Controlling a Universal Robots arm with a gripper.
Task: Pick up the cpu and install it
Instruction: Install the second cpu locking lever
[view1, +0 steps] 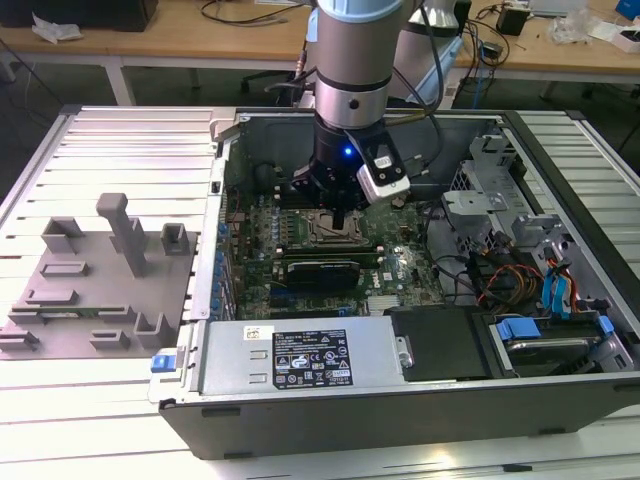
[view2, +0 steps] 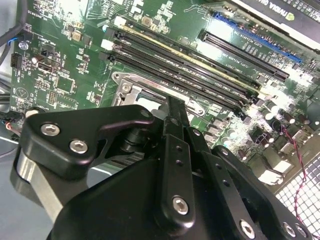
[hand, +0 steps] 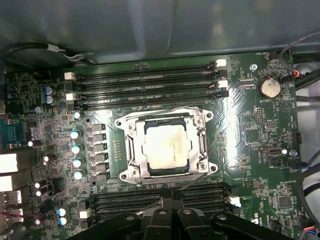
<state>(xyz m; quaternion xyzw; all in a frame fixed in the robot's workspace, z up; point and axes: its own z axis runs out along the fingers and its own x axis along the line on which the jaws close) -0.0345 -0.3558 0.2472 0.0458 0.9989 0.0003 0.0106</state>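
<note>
While the grey fixture blocks (view1: 95, 285) sit on the bench (view1: 110, 420) at the exterior view's left, the open pc case (view1: 420, 400) lies to their right w/ the motherboard (hand: 260, 150) inside. The gripper (view1: 343, 213) hangs just above the socket (view1: 330, 230). In the first wrist view the cpu (hand: 166, 147) lies flat inside the socket frame (hand: 127, 150), silvery top up, apart from the fingers (hand: 172, 212). Fingers look together, holding nothing. Drive bays (view1: 540, 290) sit at the exterior view's right.

Cpu (hand: 167, 148): flat square chip, silvery-white top, lying level inside metal-framed socket (hand: 131, 145) on green motherboard (hand: 250, 150), between memory-slot rows, socket frame closed.
</note>
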